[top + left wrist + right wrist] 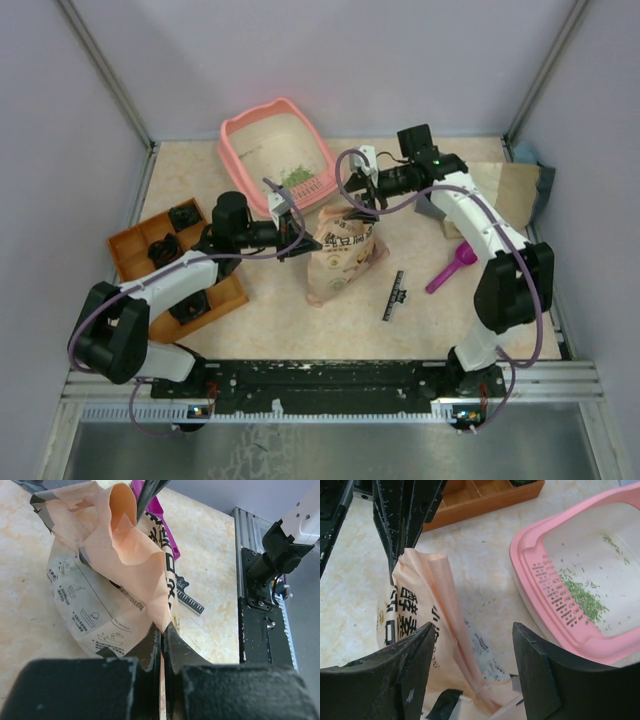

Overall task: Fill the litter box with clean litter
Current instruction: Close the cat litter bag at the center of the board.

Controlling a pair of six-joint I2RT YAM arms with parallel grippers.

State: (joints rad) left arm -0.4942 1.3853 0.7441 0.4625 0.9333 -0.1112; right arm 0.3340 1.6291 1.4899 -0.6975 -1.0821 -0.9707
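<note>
The salmon-pink litter box (pixel 238 131) stands at the back of the table, with a small pile of green clean litter (pixel 297 177) in its near corner. Both also show in the right wrist view, the box rim (pixel 526 550) and the litter (pixel 583 598). A beige printed paper bag (pixel 343 252) stands just in front of the box. My left gripper (pixel 298 236) is shut on the bag's top edge (pixel 150 575), pinched between the fingers (pixel 164 630). My right gripper (pixel 358 200) is open over the bag's mouth (pixel 427 595), fingers on either side of a fold (pixel 472 630), not touching it.
An orange compartmented tray (pixel 130 250) with black parts lies at the left. A magenta scoop (pixel 452 268) and a black strip (pixel 395 296) lie right of the bag. Brown paper (pixel 510 185) lies at the back right. Walls enclose the table.
</note>
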